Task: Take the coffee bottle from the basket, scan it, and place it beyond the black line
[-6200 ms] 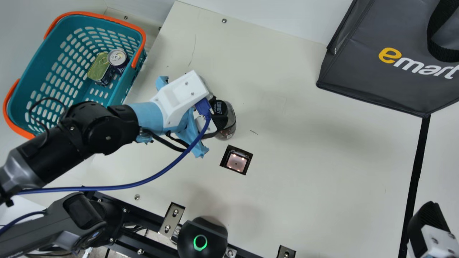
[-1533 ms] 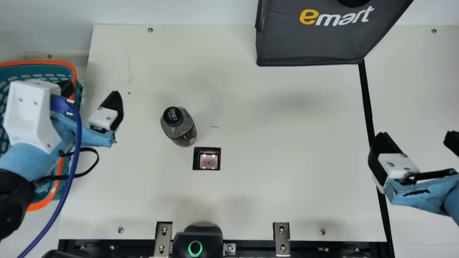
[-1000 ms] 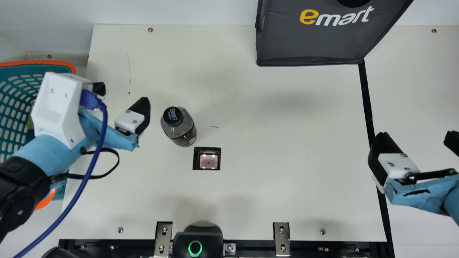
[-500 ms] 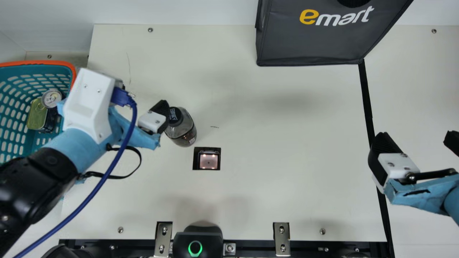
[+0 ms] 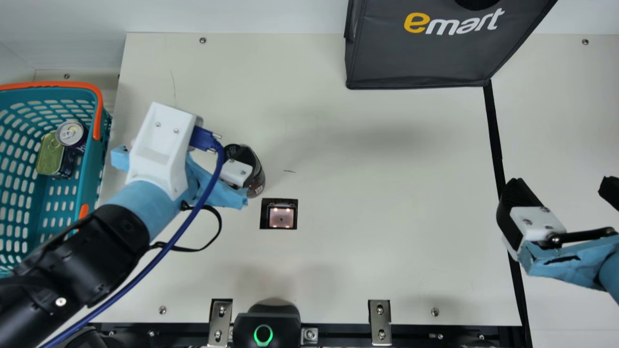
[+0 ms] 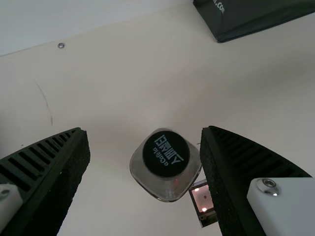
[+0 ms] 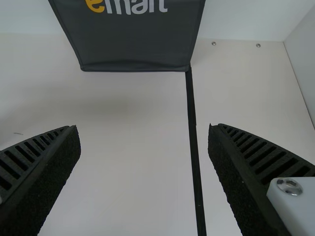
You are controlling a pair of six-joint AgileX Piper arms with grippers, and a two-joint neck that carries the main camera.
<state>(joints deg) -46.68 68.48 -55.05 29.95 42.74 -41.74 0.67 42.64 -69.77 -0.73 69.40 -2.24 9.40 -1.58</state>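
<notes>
The dark-capped coffee bottle stands on the table just behind and left of the square scanner. My left gripper is over it, one finger covering part of the bottle. In the left wrist view the bottle shows between the spread fingers of my left gripper, closer to one finger and with a gap to the other. My right gripper is open above the black line; in the right wrist view nothing is between the fingers of my right gripper.
The teal basket at the left holds a can and a green-topped tin. A dark grey bag stands at the back, its corner by the black line. A black device sits at the front edge.
Over the last second and a half my left gripper has travelled right from above the basket to the bottle, which stayed in place. My right arm kept still. Earlier, the main camera had turned.
</notes>
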